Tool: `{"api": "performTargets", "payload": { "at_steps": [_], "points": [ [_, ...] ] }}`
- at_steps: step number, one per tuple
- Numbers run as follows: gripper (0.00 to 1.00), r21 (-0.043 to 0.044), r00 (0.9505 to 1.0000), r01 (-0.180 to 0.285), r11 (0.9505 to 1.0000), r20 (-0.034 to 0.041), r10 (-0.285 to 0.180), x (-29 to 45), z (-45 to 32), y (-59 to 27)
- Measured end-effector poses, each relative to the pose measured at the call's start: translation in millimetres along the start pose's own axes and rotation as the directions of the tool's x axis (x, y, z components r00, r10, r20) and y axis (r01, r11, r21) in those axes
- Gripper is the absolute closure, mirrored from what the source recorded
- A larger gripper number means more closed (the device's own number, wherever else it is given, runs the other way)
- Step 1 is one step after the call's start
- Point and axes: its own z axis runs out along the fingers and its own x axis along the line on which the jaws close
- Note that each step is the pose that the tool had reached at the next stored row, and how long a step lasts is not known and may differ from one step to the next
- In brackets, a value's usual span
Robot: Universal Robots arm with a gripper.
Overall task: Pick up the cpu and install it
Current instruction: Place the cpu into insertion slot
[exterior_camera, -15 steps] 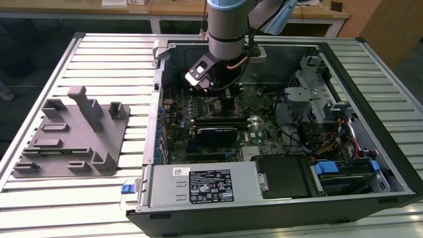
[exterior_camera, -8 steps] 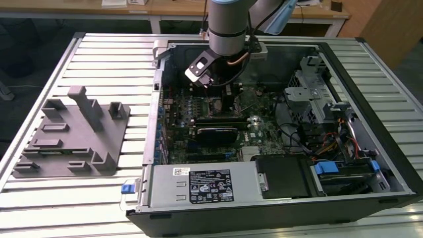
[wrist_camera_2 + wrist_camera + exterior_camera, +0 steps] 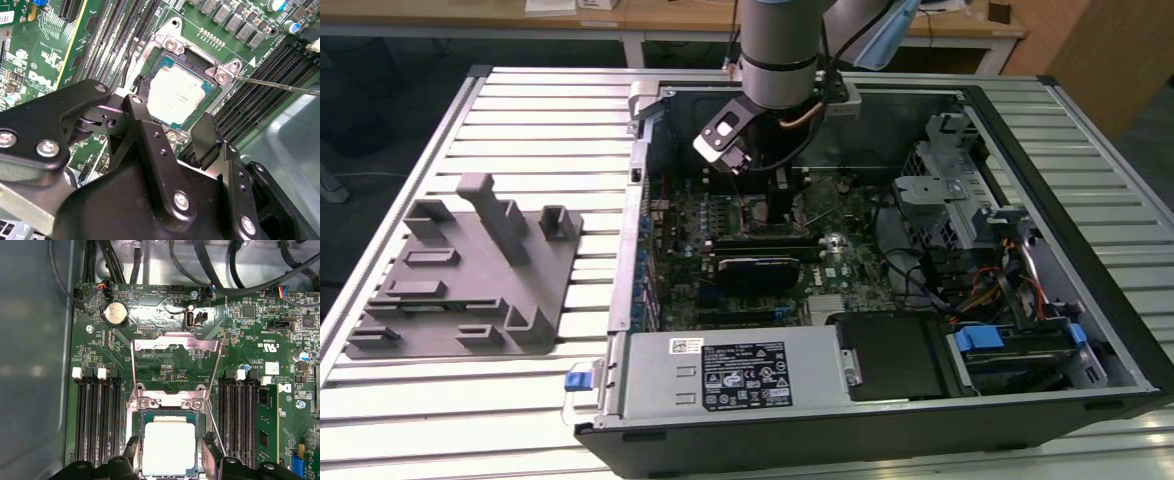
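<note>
The arm (image 3: 781,50) reaches down into an open computer case (image 3: 1067,120) that lies on its side on the slatted worktop (image 3: 400,430). A grey fixture (image 3: 460,270) rests on the worktop toward the exterior view's left, well apart from the case. The hand (image 3: 171,442) hangs close above the socket (image 3: 167,402) on the motherboard (image 3: 250,340). The cpu (image 3: 168,450) lies flat in the socket, silver top up, with its pale rim inside the socket frame. The hand is spread wider than the cpu: its two black fingers (image 3: 131,455) stand one on each side of the chip, with a narrow gap showing between each fingertip and the chip's edge, and it grips nothing. The metal load plate (image 3: 175,347) is swung up and open beyond the socket. In the second wrist view the thin lever (image 3: 275,85) runs out from a socket corner, across the memory slots (image 3: 250,95). Memory slots flank the socket on both sides. A coin cell (image 3: 115,314) sits on the board near the cable connectors.
</note>
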Motion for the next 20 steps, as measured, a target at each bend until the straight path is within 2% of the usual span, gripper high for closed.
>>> {"api": "performTargets", "payload": {
  "at_steps": [3,4,5,7,8,12,13,14,20],
  "points": [
    [0.41,0.0000,1.0000,0.000,1.0000,0.0000,0.000,0.0,-0.1,0.0],
    [0.47,0.0000,1.0000,0.000,1.0000,0.0000,0.000,0.0,-0.1,0.0],
    [0.47,0.0000,1.0000,0.000,1.0000,0.0000,0.000,0.0,-0.1,0.0],
    [0.59,0.0000,1.0000,0.000,1.0000,0.0000,0.000,0.0,-0.2,0.0],
    [0.59,0.0000,1.0000,0.000,1.0000,0.0000,0.000,0.0,-0.2,0.0],
    [0.82,0.0000,1.0000,0.000,1.0000,0.0000,0.000,0.0,-0.3,0.0],
    [0.82,0.0000,1.0000,0.000,1.0000,0.0000,0.000,0.0,-0.3,0.0],
    [0.88,0.0000,1.0000,0.000,1.0000,0.0000,0.000,0.0,-0.3,0.0],
    [0.89,0.0000,1.0000,0.000,1.0000,-0.0001,0.000,0.0,-0.5,0.0]
  ]
}}
